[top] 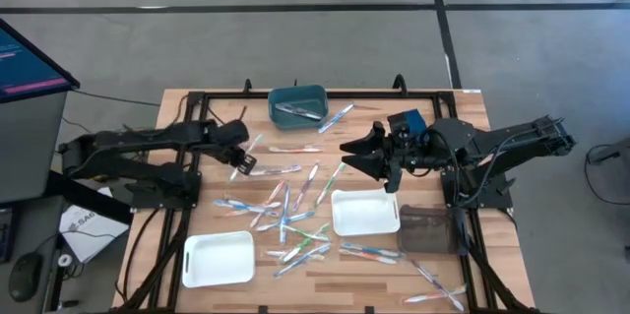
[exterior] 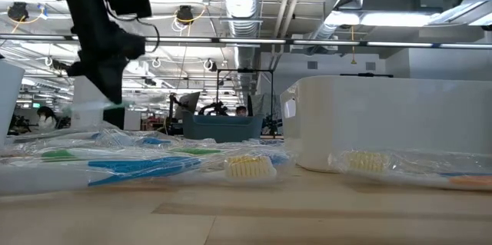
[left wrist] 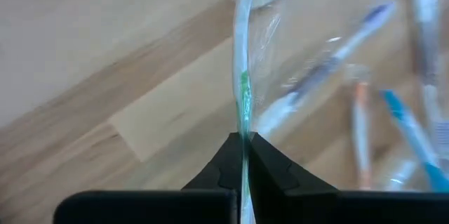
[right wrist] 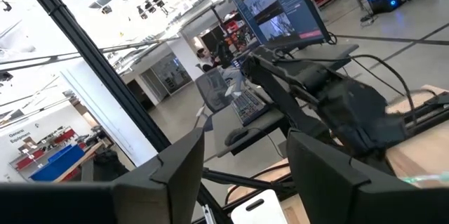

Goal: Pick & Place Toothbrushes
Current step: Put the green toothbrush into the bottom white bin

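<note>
I keep the left gripper [left wrist: 244, 155] pinched on a thin white-green plastic toothbrush in clear wrap [left wrist: 243, 76], lifted above the wooden table [top: 463, 107] w/ the teal bin [top: 297, 104] near, while the right gripper [top: 362, 156] waits spread, empty, above the white tray [top: 365, 214].

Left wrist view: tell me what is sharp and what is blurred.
Left wrist view: the left gripper, shut on a green toothbrush, is fairly sharp; the loose toothbrushes beyond are smeared. Low view: the near bristles are clear.
</note>
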